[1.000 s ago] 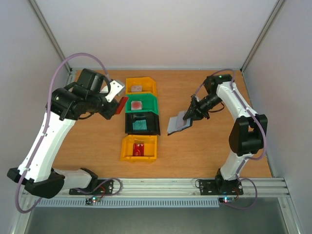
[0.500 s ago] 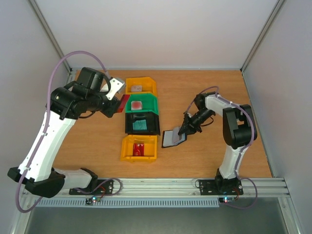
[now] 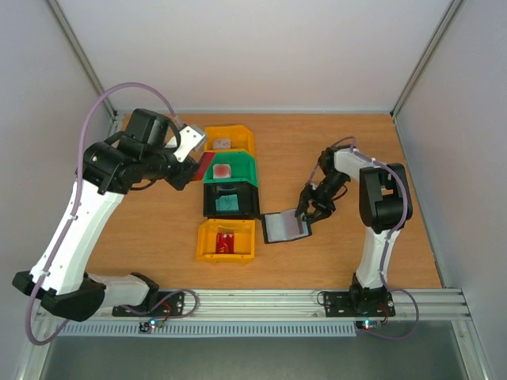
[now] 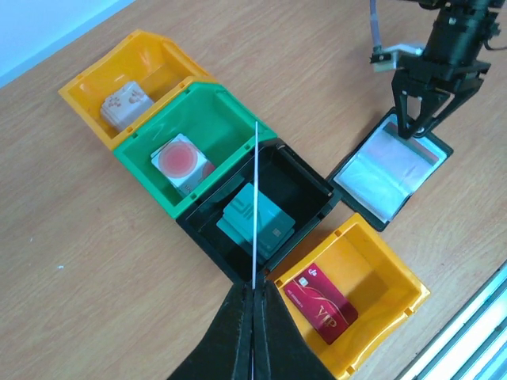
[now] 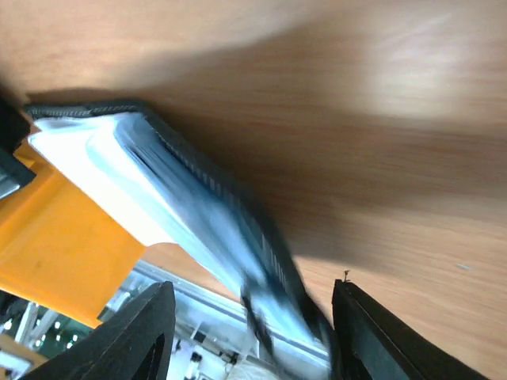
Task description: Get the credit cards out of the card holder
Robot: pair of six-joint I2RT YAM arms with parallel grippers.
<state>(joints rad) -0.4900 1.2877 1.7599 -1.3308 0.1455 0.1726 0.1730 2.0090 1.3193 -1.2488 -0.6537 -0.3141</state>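
Observation:
The black card holder [image 3: 283, 228] lies open on the table, its shiny grey-blue pockets up; it also shows in the left wrist view [image 4: 390, 169]. My right gripper [image 3: 306, 212] stands over its right edge, jaws spread, holding nothing; in the right wrist view [image 5: 252, 294] the blurred holder [image 5: 158, 182] lies between the open fingers. My left gripper [image 3: 188, 176] is shut on a red credit card [image 3: 200, 164], held above the bins; the left wrist view [image 4: 253, 291] shows that card edge-on [image 4: 256, 206]. Teal cards [image 4: 257, 218] lie in the black bin, a red card [image 4: 321, 302] in the near yellow bin.
A row of bins stands left of the holder: far yellow bin [image 3: 239, 133], green bin [image 3: 246, 162], black bin [image 3: 211, 207], near yellow bin [image 3: 204, 244]. The green bin holds a white card with a red disc [image 4: 182, 160]. The table's near rail runs along the bottom.
My right gripper carried the holder toward the near side, laid it open beside the near yellow bin and let go. My left gripper shifted slightly right with the red card.

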